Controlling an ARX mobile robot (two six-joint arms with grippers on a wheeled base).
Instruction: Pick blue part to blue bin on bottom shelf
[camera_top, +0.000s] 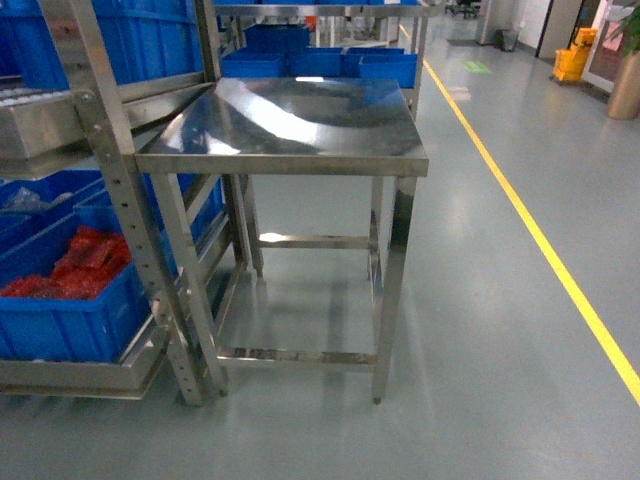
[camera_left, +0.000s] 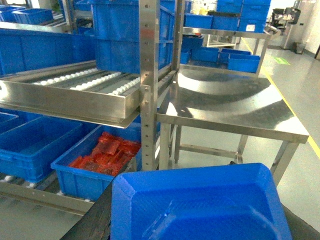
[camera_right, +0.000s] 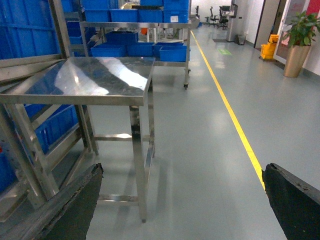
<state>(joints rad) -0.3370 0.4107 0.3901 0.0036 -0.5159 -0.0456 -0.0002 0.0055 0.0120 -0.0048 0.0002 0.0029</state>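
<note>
Broadly, a grey workshop floor (camera_top: 480, 300) fills the head view, crossed by a yellow line (camera_top: 540, 240) running away on the right. Next in size, a shiny stainless-steel rack (camera_top: 110, 150) stands on the left, with a perforated upright and a tilted roller level (camera_left: 90, 82) seen from the left wrist camera. A steel table (camera_top: 300, 125) stands just beside the rack, its bare top reflecting the lights. More blue bins (camera_top: 320, 60) sit on a far table behind it.

On the bottom shelf (camera_top: 90, 375), behind its flat metal front rail, a blue bin (camera_top: 70, 320) holds a pile of red parts (camera_top: 80, 265). The left wrist view shows a second, seemingly bare blue bin (camera_left: 35, 145) on the same level, just left of that one.

The blue part (camera_left: 200, 205) is a flat, tray-like moulded piece with bevelled corners. It fills the bottom of the left wrist view, right against the left gripper (camera_left: 100, 220), of which only a dark finger edge shows beside the part. The part appears held there, but I cannot tell how the jaws stand on it. It is well apart from the bins on the lowest level.

The right gripper (camera_right: 180, 205) shows two dark fingers (camera_right: 75, 200) at the lower corners of its view, spread wide with nothing between them, above the floor beside the table leg.
</note>
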